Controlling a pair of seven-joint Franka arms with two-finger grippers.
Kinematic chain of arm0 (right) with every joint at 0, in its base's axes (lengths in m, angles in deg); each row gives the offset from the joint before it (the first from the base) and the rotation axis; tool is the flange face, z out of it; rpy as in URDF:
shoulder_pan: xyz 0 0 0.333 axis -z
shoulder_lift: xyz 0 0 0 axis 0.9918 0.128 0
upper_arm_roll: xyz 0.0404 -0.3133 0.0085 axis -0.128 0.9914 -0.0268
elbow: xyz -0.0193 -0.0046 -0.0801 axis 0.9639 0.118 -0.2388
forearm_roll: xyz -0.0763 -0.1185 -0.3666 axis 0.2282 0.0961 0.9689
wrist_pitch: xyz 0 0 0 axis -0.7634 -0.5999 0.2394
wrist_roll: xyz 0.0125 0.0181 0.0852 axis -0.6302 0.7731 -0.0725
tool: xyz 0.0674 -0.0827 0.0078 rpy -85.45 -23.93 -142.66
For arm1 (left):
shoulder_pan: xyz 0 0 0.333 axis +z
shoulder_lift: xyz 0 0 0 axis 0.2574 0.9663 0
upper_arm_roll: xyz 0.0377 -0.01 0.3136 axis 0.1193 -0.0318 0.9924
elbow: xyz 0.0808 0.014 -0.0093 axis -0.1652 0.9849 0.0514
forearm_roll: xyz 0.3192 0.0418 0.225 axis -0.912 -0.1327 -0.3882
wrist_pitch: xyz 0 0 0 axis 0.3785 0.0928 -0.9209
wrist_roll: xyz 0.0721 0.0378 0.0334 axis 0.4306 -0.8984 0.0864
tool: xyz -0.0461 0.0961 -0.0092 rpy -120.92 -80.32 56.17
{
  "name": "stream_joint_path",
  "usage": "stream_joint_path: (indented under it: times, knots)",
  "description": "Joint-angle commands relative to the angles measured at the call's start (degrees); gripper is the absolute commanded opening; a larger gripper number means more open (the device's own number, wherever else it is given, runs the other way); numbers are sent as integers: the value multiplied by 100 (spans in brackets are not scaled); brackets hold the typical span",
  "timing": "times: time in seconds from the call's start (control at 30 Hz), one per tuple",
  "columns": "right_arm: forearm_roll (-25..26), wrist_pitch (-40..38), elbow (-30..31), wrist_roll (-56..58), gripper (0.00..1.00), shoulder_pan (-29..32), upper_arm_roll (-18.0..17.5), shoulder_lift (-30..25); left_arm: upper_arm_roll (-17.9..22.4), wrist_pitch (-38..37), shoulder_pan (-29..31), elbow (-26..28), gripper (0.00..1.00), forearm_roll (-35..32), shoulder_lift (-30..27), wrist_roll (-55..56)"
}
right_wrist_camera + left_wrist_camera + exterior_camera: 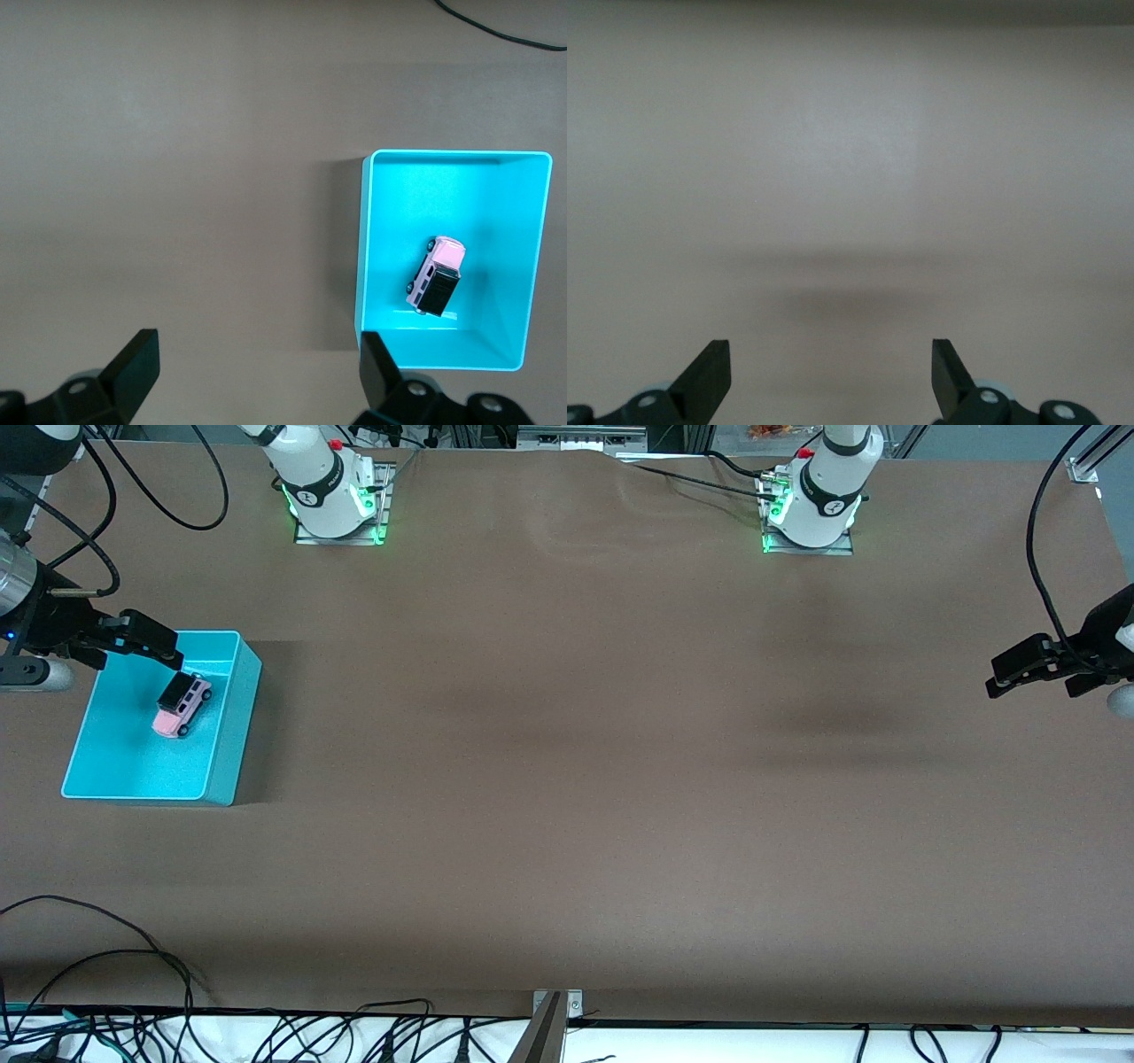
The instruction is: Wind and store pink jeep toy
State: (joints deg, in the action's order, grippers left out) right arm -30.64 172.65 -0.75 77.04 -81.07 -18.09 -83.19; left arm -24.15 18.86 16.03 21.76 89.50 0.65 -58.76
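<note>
The pink jeep toy (182,707) (434,274), pink with a black roof, lies inside the turquoise bin (124,757) (364,257) at the right arm's end of the table. Nothing touches it. My right gripper (159,646) (257,354) hangs open and empty in the air by the bin's edge on the robots' side. In its wrist view bare table shows between the fingers and one finger (376,363) stands by a bin corner. At the left arm's end of the table my left gripper (994,677) (831,363) waits, open and empty over bare brown table.
The two arm bases (332,500) (811,509) stand along the table's robot side. Black cables (133,965) lie on the table's edge nearest the front camera, and a metal bracket (551,1014) sits at the middle of that edge. Brown cover (567,779) spreads between the bin and the left gripper.
</note>
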Motion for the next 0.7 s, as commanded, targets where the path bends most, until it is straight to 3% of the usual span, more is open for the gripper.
stream_joint_path:
  times: [0.0,0.67]
  knots:
    - [-111,-59,-152,-59,100,10,14,61,166,-27,-129,53,100,155,-123,-111]
    - [-120,-50,-152,-67,100,18,14,61,148,8,-120,-26,100,146,-123,-146]
